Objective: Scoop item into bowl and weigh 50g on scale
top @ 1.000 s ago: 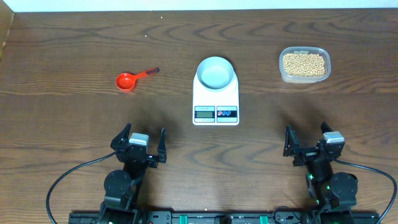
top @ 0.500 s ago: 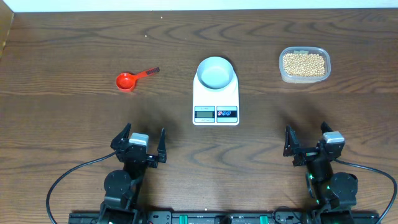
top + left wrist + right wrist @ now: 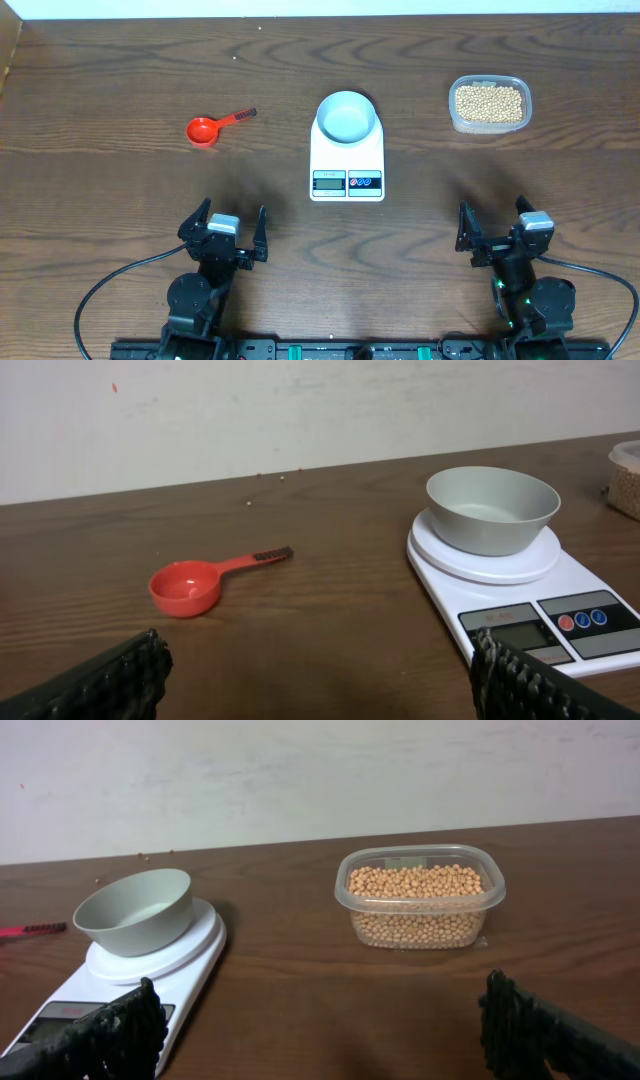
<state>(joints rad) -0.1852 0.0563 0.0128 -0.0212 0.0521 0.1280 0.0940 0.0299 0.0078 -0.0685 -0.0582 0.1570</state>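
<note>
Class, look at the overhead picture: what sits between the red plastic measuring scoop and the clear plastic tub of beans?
The flat white digital scale with the pale blue round bowl on it, seen in the overhead view.

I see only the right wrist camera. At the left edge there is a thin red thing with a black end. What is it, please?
Observer: It is the handle of a red scoop. The scoop lies left of the scale, and its cup is empty.
Operator: Is the left gripper close to it?
Observer: No. The left gripper is open and sits near the front edge, well apart from the scoop.
Operator: I cannot see the bottom of the bowl. Is something inside?
Observer: From overhead the bowl looks empty. It stands on the scale's round plate.
</note>
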